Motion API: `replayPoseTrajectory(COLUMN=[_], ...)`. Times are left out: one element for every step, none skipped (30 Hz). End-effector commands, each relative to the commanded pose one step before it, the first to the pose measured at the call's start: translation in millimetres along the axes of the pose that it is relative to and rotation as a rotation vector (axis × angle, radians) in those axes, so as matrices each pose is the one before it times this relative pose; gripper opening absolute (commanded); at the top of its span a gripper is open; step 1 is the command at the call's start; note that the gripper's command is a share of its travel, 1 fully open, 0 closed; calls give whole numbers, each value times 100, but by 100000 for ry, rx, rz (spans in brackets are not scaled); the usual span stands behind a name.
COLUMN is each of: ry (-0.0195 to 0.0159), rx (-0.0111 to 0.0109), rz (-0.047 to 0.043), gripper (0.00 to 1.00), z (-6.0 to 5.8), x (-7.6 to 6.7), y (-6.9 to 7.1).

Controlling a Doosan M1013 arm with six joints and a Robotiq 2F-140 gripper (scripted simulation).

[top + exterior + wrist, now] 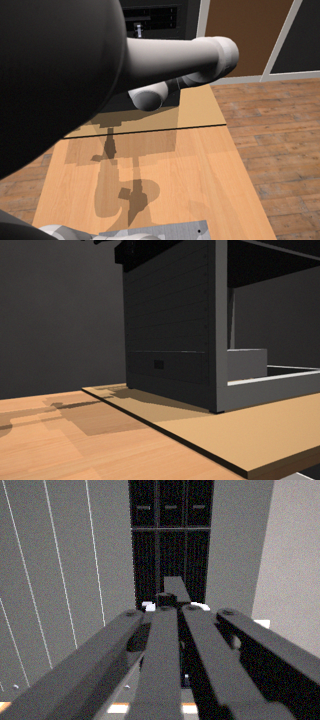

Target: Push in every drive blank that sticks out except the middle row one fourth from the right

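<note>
The gripper (172,601) is shut tight with nothing between its fingers, the four dark linkage bars crowding the wrist view and the closed tips pointing at the rack (218,325). Just past the tips a grey blank (176,588) stands out from the rack's dark front; whether the tips touch it cannot be told. Beyond it lies a row of dark blanks (171,506) with small light handles, set flush as far as can be seen. In the top view the arm (165,60) reaches across toward the rack, and the gripper shows small and pale against the rack's slotted front. The rack stands upright on a tan board (258,436), which lies on the table (180,165) at the end farthest from the arm's grey base plate (180,228). Behind the rack are a brown wall panel (245,31) and a wooden floor (279,129)
</note>
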State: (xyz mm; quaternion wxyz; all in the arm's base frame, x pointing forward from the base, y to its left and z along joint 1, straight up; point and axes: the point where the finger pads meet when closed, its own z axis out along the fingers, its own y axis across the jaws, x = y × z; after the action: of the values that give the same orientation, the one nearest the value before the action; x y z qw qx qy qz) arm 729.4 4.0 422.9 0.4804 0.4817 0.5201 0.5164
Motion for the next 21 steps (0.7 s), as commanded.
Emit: replayPoseTrajectory(ry=[18,0,0,0,0,0,0,0,0,0,0,0,0,0,0,0,0,0,0,0,0], rx=[-125,0,0,0,0,0,0,0,0,0,0,0,0,0,0,0,0,0,0,0,0], rz=[-33,0,0,0,0,0,0,0,0,0,0,0,0,0,0,0,0,0,0,0,0], gripper=[10,10,10,10,10,10,10,10,10,10,10,10,10,10,10,10,10,10,10,10,10], z=[15,0,0,0,0,0,0,0,0,0,0,0,0,0,0,0,0,6,38,83,127], x=[0,0,0,0,0,0,0,0,0,0,0,0,0,0,0,0,0,0,0,0,0], y=[89,0,0,0,0,0,0,0,0,0,0,0,0,0,0,0,0,0,1,1,2])
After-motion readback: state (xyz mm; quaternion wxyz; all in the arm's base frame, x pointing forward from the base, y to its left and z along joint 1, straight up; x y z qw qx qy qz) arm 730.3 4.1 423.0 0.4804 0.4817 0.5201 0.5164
